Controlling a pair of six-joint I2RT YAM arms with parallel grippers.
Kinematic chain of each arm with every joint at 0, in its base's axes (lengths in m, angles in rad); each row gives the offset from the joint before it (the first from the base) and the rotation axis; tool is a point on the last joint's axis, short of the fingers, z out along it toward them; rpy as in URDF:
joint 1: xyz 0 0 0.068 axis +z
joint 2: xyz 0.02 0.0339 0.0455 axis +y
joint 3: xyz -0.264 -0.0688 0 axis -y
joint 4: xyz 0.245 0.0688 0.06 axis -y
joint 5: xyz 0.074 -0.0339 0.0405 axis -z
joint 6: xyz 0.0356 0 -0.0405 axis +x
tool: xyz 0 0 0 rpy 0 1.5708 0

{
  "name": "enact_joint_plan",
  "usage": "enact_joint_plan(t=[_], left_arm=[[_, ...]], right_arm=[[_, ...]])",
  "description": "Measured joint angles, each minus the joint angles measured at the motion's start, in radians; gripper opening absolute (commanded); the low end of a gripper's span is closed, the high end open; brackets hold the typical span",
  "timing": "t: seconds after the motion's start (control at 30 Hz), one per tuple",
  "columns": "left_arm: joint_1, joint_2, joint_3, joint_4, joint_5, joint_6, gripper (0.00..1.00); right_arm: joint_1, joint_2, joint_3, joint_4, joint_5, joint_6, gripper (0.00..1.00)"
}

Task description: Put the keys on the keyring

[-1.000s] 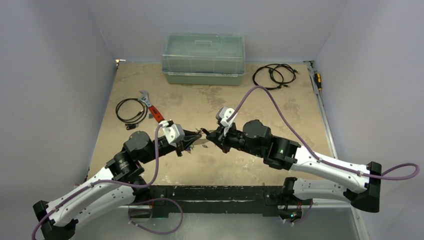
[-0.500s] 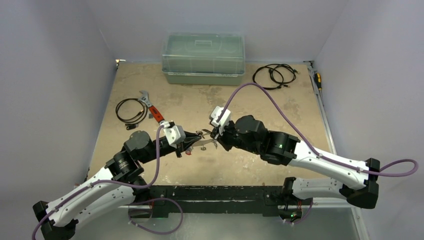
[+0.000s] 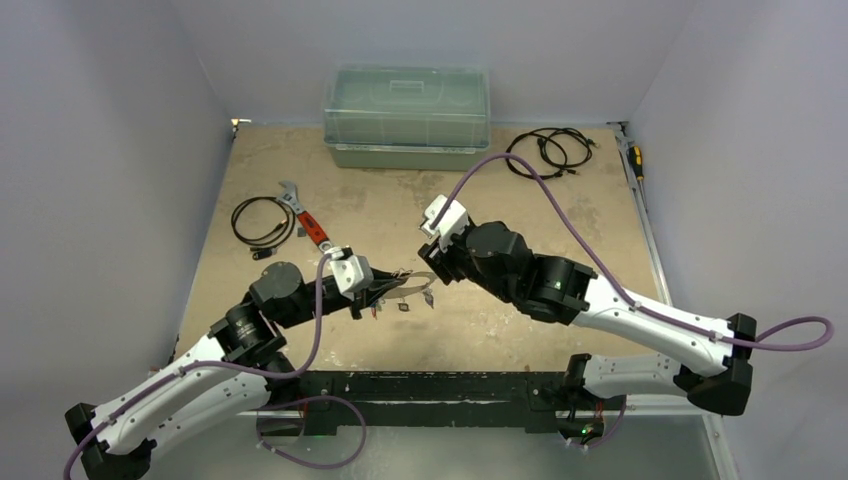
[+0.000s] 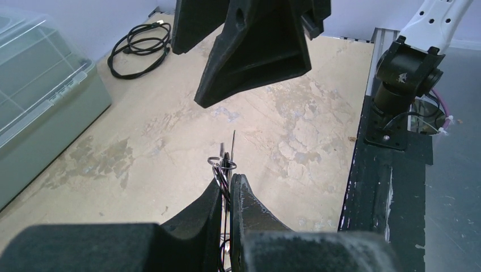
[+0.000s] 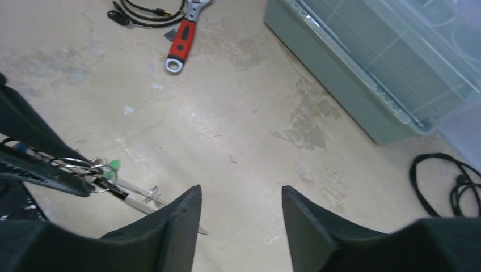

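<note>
1. The left jaws are clamped on the keyring and hold it well above the desk. The right jaws stand apart and empty, near its free end.
2. The keyring is a flat silver crescent. Small keys dangle under it, 1 with a green tag.
3. The step probably goes best if the left grip stays firm and level, so the right arm can line a key's hole squarely with the tip.
</note>
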Motion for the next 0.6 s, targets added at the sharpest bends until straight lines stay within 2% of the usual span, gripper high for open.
enact_joint_plan(t=[0.2, 0.33, 0.5, 0.6], left_arm=[[0.000, -0.014, 0.000, 0.000, 0.020, 0.003, 0.00], [0.000, -0.029, 0.000, 0.000, 0.061, 0.010, 0.00], [0.000, -0.041, 0.000, 0.003, 0.167, 0.028, 0.00], [0.000, -0.041, 0.000, 0.002, 0.238, 0.039, 0.00]], right_arm=[[-0.002, 0.004, -0.001, 0.010, 0.044, -0.002, 0.65], [-0.003, -0.130, -0.085, 0.084, -0.012, 0.003, 0.70], [-0.013, -0.385, -0.206, 0.165, -0.283, 0.000, 0.75], [-0.013, -0.411, -0.203, 0.198, -0.451, -0.005, 0.74]])
